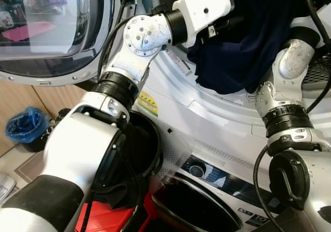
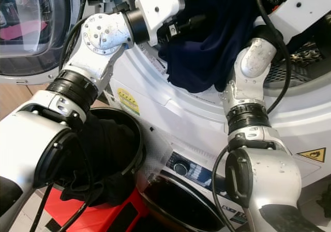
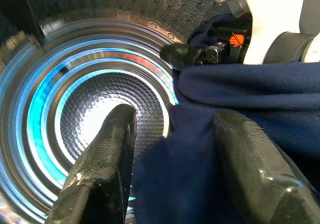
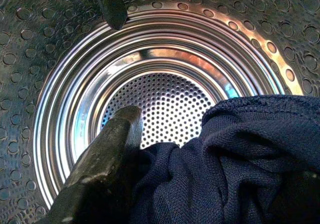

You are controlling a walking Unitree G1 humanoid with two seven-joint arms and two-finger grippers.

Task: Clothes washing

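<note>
A wood-look wall panel (image 1: 31,105) is running along at nine o'clock, with pale floor (image 1: 20,164) showing beneath it. A dark bin lined with a blue bag (image 1: 27,126) is sitting against that wall. A glass machine door is hanging open at eleven o'clock. Something red (image 2: 98,214) is lying low at six o'clock, its nature unclear

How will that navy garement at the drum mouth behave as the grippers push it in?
The navy garment likely behaves floppy: it drapes in folds over the drum rim. Its knit looks grippy, so probably not slippery. It may snag or trail outside.
</note>
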